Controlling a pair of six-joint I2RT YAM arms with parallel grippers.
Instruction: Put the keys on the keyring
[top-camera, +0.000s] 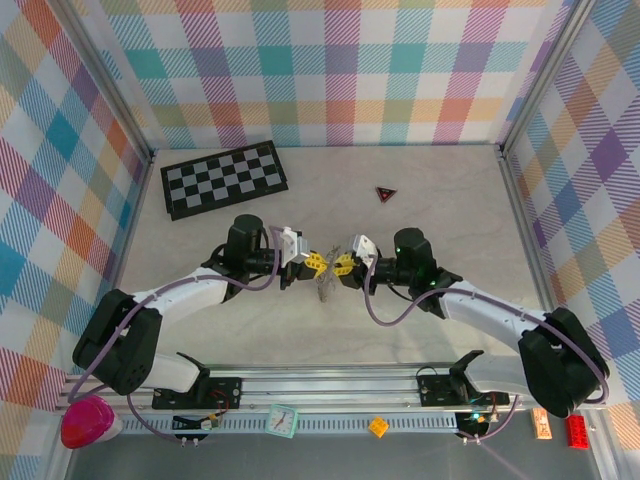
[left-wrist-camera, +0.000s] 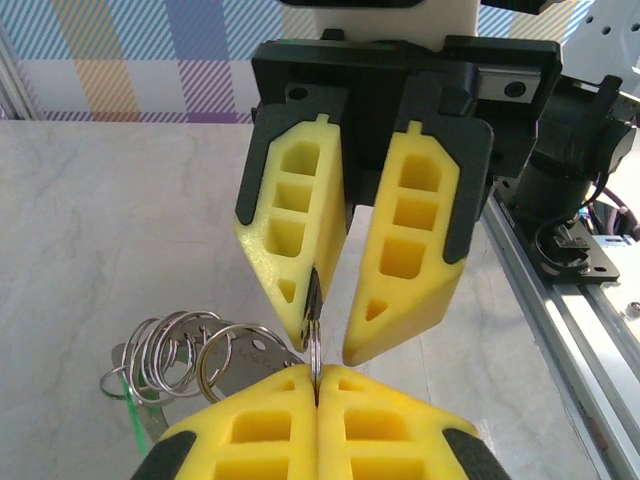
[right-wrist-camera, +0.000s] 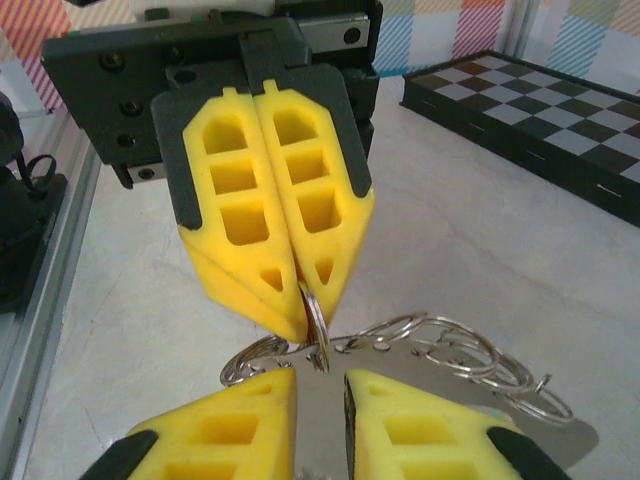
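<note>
Left gripper (left-wrist-camera: 316, 378): clamped shut on keyring (right-wrist-camera: 318, 335) edge, ring upright
Right gripper (right-wrist-camera: 320, 388): jaws apart, ring edge between them
Do well: steady left hold, right closes squarely on coil

Centre blocked: left gripper (top-camera: 312, 263) and right gripper (top-camera: 345, 265) tip to tip, keyring (top-camera: 323, 288) between. From there: checkerboard (top-camera: 225, 178) at 11 o'clock, dark triangle (top-camera: 386, 194) at 1 o'clock, rail (top-camera: 330, 385) at 6 o'clock. Bare table (top-camera: 330, 200) at 12 o'clock between those two, and short of the rail.
</note>
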